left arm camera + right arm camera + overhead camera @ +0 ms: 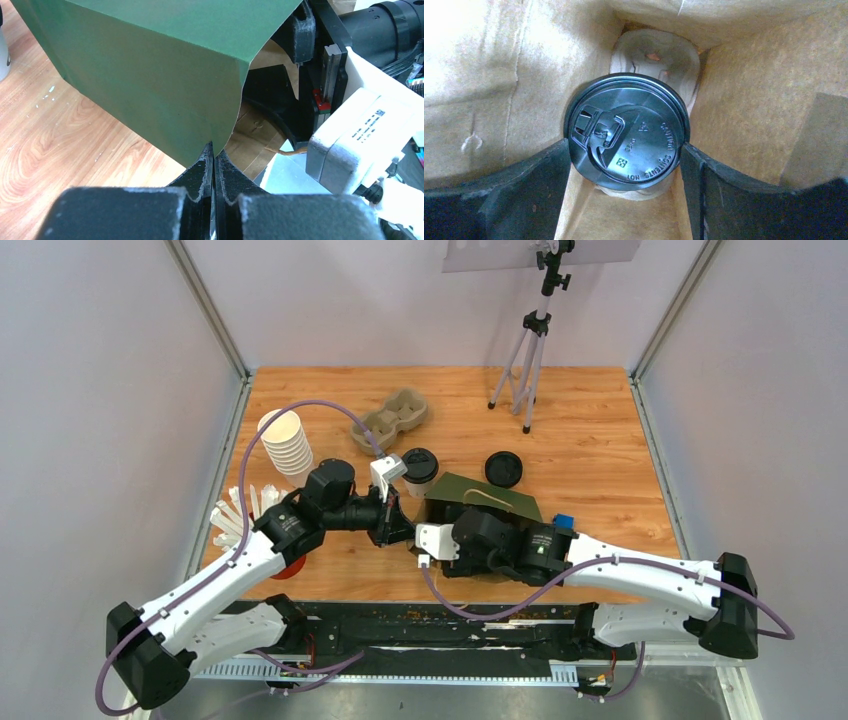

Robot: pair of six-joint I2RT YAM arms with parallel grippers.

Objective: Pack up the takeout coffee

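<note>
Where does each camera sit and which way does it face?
Top external: above and behind the bases, looking down on the table; left arm and right arm show.
Left wrist: on the left arm, facing along the left hand, shut on the green bag; its fingers and the right arm show.
Right wrist: on the right arm, facing into the bag at a black-lidded cup; fingers of the right hand flank it.
Shared: top and left wrist both see the bag's outside.

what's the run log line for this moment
left gripper: shut on green bag edge | right gripper: inside bag, closed on lidded cup | second lidded cup: on table, unpacked
</note>
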